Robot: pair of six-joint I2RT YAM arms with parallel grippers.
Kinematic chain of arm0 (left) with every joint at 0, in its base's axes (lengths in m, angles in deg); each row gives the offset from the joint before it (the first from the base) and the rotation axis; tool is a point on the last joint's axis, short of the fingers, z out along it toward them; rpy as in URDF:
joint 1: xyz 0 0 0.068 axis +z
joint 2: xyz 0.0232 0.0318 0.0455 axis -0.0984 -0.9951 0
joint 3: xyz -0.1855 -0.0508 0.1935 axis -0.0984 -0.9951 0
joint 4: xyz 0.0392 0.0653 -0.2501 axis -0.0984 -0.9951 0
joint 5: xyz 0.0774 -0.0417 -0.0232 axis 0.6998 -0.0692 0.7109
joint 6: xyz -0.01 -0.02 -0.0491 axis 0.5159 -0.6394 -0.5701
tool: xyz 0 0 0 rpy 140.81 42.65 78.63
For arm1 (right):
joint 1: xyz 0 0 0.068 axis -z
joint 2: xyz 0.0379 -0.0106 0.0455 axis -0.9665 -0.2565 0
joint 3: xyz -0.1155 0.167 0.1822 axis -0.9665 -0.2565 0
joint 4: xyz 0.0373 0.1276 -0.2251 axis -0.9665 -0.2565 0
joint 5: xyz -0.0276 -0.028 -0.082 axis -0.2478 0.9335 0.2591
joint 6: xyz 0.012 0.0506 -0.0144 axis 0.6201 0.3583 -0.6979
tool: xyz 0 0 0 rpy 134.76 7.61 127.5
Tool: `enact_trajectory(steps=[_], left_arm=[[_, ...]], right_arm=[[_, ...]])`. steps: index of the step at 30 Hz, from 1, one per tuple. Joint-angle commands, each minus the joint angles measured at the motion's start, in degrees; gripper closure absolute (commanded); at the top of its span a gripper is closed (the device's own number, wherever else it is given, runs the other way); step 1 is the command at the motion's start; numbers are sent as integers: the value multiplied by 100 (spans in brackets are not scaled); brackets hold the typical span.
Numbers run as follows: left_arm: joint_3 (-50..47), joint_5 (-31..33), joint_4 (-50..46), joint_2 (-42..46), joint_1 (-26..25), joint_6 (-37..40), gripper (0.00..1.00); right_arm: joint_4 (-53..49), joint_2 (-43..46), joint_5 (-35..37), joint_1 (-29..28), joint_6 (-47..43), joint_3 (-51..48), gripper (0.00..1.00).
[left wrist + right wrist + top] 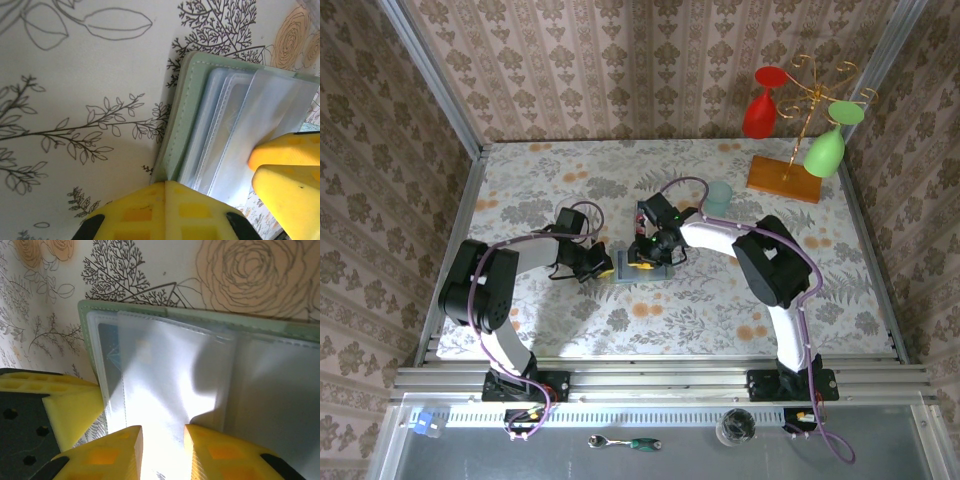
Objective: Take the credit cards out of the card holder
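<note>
The card holder (pixel 642 272), a pale sage-green wallet, lies open on the flowered table between my two grippers. Its clear plastic sleeves (pixel 165 375) fan out over the green cover (pixel 192 100). One bluish credit card (pixel 110 347) shows faintly inside a sleeve by the left edge. My left gripper (pixel 166 183) is shut, its yellow tips pressed together on the holder's near corner. My right gripper (pixel 162 432) has its jaws a little apart, the fingertips (pixel 131 440) resting on a raised clear sleeve that runs through the gap. The right gripper's fingers (pixel 287 167) also show in the left wrist view.
A pale teal cup (pixel 719 195) stands behind the right arm. At the back right is a gold rack on a wooden base (pixel 785 178) holding a red glass (pixel 760 105) and a green glass (pixel 827 150). Metal rails (pixel 460 230) edge the table.
</note>
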Motion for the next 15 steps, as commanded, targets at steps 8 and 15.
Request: enact_trajectory(steps=[8,15], left_arm=[[86,92,-325,-97,47,173,100],[173,93,-367,-8,47,160,100]], right_arm=[[185,293,-74,171,46,-368,73],[492,320,-289,271,158,-568,75]])
